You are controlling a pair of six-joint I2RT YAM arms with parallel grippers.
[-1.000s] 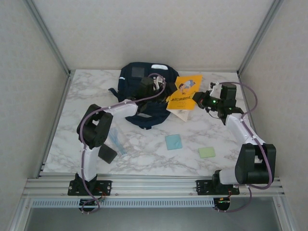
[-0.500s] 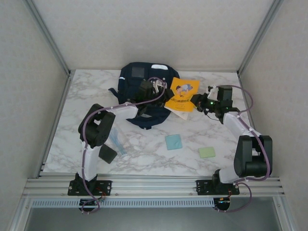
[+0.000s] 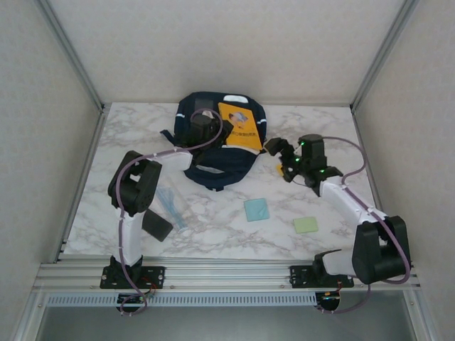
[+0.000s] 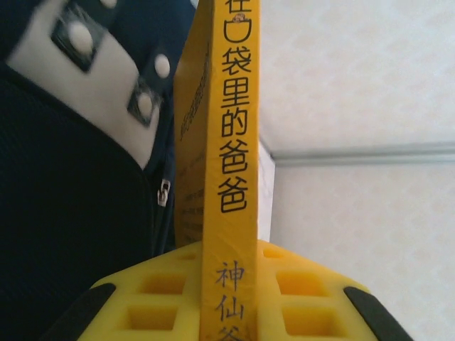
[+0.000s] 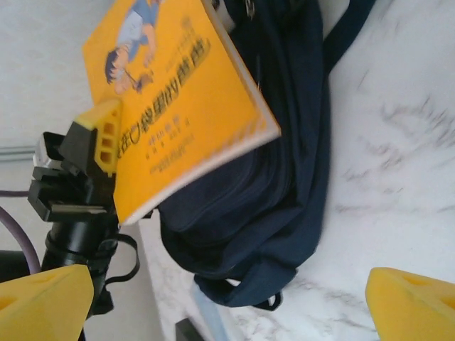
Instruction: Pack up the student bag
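Note:
The student bag [image 3: 213, 160], a dark navy backpack, lies at the back middle of the marble table. My left gripper [image 3: 217, 128] is shut on the spine edge of a yellow book [image 3: 240, 126] and holds it over the bag's upper part. In the left wrist view the book's spine [image 4: 231, 142] stands between the yellow pads of my left gripper [image 4: 231, 312], with the bag [image 4: 71, 213] to its left. My right gripper [image 3: 279, 158] stands open just right of the bag, empty. In the right wrist view its open fingertips [image 5: 43, 302] frame the book [image 5: 178, 106] and the bag [image 5: 277, 199].
A blue square pad [image 3: 257, 209] and a green pad [image 3: 306, 224] lie in front of the bag. A black block [image 3: 158, 225] and a pale blue packet [image 3: 170, 206] lie by the left arm. Walls and frame posts close in the table's sides and back.
The right gripper has let go of the yellow book, opened wide and moved left toward the bag. The left gripper has shut on the book and carried it left, over the bag.

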